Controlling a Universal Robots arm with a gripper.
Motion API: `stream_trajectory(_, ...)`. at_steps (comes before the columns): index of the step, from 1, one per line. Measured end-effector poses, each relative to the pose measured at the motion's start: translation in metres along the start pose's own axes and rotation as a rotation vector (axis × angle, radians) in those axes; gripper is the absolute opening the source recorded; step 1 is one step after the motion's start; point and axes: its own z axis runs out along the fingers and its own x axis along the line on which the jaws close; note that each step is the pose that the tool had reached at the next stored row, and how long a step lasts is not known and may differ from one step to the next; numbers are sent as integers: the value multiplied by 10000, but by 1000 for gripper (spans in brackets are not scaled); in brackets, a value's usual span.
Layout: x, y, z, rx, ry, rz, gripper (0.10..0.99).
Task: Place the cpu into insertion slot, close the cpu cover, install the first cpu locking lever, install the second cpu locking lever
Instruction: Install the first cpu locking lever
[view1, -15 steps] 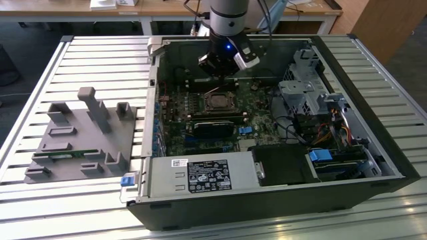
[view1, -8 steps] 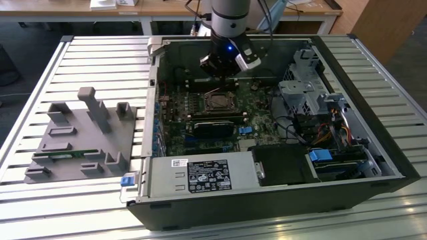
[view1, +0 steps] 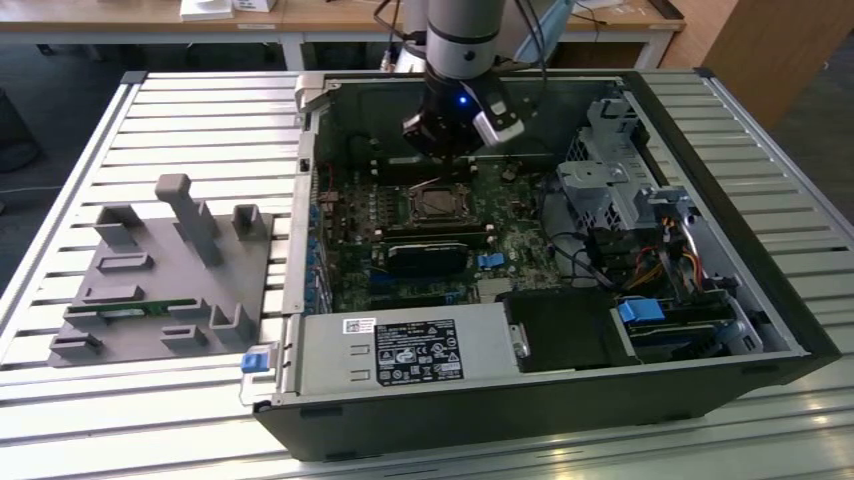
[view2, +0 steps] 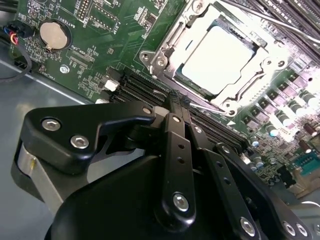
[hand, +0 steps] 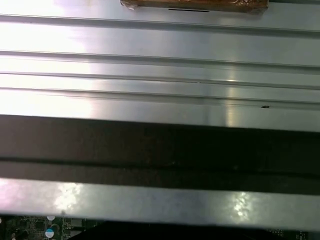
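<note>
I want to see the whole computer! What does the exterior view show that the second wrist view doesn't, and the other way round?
Exterior view: the whole open computer case, the slatted table under it and a grey holder block at the exterior view's left. Second wrist view: the shiny square cpu up close and a round coin battery. Shared: the green circuit board with the gripper above it.
</note>
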Motion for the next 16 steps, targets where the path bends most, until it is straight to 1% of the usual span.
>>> stream_trajectory(13, -37, -11, 136, 0, 31, 23, 118)
stream_trajectory(16, -40, -13, 150, 1, 35, 27, 118)
